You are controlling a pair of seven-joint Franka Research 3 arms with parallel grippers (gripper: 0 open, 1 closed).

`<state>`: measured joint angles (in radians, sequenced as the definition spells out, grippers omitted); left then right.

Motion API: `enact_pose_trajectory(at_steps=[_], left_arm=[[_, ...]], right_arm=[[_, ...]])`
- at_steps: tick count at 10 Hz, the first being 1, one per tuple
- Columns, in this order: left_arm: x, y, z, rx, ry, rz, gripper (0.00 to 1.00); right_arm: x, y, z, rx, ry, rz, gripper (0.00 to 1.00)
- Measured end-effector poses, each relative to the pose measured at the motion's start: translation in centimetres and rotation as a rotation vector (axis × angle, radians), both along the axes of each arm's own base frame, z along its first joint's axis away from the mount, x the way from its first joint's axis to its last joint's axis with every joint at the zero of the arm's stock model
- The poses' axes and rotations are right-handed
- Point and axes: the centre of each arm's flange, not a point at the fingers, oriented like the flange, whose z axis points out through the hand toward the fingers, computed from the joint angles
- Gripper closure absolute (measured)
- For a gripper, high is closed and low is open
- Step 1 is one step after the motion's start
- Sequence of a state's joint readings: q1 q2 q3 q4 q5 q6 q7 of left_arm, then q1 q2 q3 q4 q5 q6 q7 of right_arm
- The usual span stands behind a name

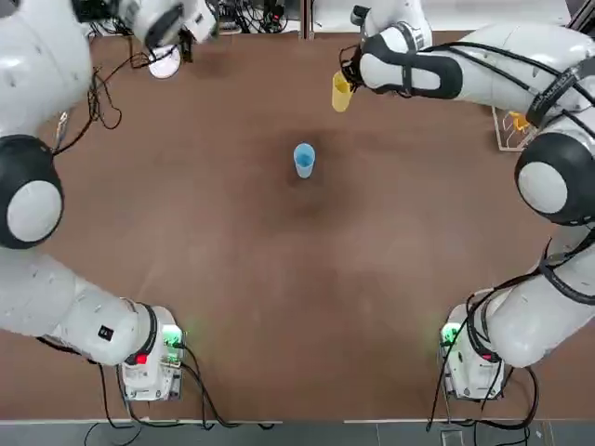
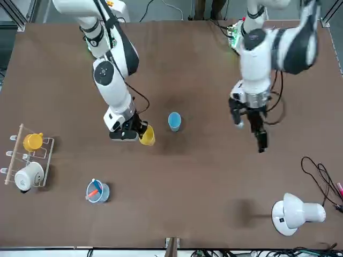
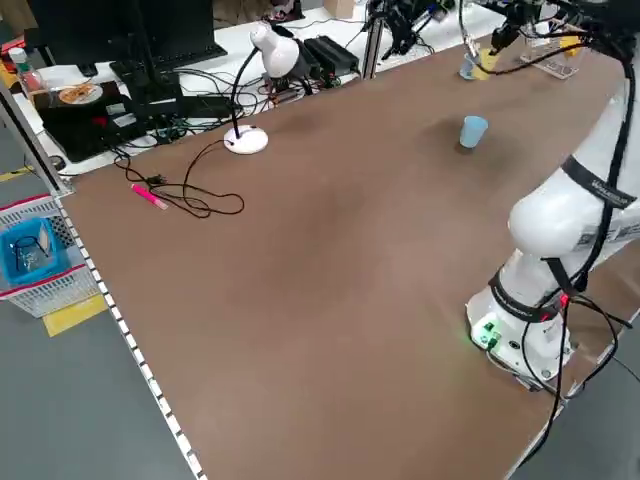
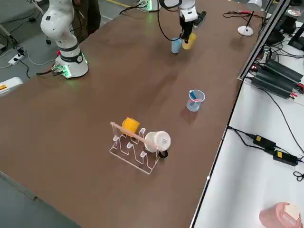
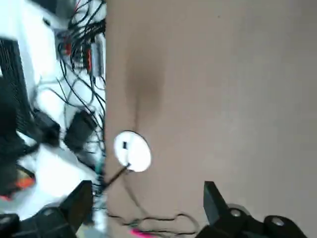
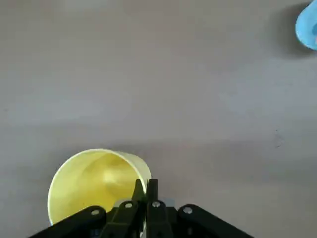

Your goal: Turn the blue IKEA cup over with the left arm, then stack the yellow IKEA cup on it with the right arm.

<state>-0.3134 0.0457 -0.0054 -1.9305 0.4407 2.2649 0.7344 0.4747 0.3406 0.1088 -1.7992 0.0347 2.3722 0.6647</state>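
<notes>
Nearest to the robot's bases, out on the brown table: the blue IKEA cup [image 1: 304,161], light blue, opaque, smooth and tapered, standing upright with its mouth open upward. A little farther out and toward the right arm's side: the yellow IKEA cup [image 2: 147,136], plain yellow, handleless, tilted, grasped by its wall in the clenched right gripper [image 6: 145,184]. In the right wrist view, a look straight into its hollow, with the fingers pinching at the rim; in the top view, only its outside beside the arm. Across from it, on the left arm's side over the table: the left gripper [image 5: 148,191], released, fingers wide apart, with nothing between them. Farther out, cut by the edge of the overhead view but whole in the front view: a white wire rack [image 2: 29,155] with an orange-yellow cup [image 2: 33,142] and a white cup [image 2: 29,175]. Beyond, missing from the overhead view but plain in the front and right side views: a see-through tumbler [image 4: 195,100] with sticks. Toward the far edge, a white lamp [image 2: 296,214]; past it, only in the left side view, a black monitor [image 3: 110,35].
</notes>
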Motion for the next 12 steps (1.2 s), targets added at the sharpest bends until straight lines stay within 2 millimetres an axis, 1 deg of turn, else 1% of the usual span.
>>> enact_pose_trajectory(at_steps=[1, 2, 3, 4, 5, 6, 7, 8, 9, 10, 11, 12], left_arm=[[0.3, 2.7, 1.4, -0.106, 0.022, 0.105, 0.01], [0.4, 4.7, 2.7, -0.203, 0.059, 0.225, 0.01], [0.6, 6.3, 3.9, -0.290, 0.098, 0.380, 0.01], [0.5, 8.0, 5.0, -0.347, 0.136, 0.560, 0.01], [0.1, 9.3, 5.9, -0.408, 0.189, 0.769, 0.01], [-0.3, 10.3, 6.9, -0.460, 0.223, 0.975, 0.01], [-0.5, 11.0, 7.7, -0.485, 0.227, 1.097, 0.01], [-0.3, 12.0, 8.3, -0.514, 0.222, 1.163, 0.01], [0.0, 14.0, 9.2, -0.558, 0.211, 1.223, 0.01], [0.2, 17.1, 10.6, -0.593, 0.184, 1.273, 0.01], [0.1, 18.8, 11.3, -0.601, 0.176, 1.302, 0.01], [-0.1, 18.5, 11.8, -0.599, 0.181, 1.321, 0.01]], right_arm=[[-1.1, 2.0, -0.4, 0.011, 0.014, -0.012, 0.96], [-2.2, 3.7, -0.8, 0.015, 0.030, -0.018, 0.96], [-3.2, 5.0, -1.3, 0.010, 0.037, -0.016, 0.96], [-4.0, 6.1, -1.7, 0.003, 0.040, -0.012, 0.96], [-4.6, 6.8, -2.1, -0.007, 0.041, -0.011, 0.96], [-5.0, 7.3, -2.6, -0.012, 0.046, -0.012, 0.96], [-5.4, 7.8, -3.0, -0.017, 0.051, -0.006, 0.96], [-5.8, 8.2, -3.4, -0.021, 0.056, -0.007, 0.96], [-6.2, 8.7, -3.7, -0.027, 0.058, -0.010, 0.96], [-6.6, 9.2, -4.0, -0.031, 0.061, -0.014, 0.96], [-7.3, 9.8, -4.3, -0.032, 0.066, -0.016, 0.96], [-7.9, 10.4, -4.5, -0.032, 0.072, -0.015, 0.96]])
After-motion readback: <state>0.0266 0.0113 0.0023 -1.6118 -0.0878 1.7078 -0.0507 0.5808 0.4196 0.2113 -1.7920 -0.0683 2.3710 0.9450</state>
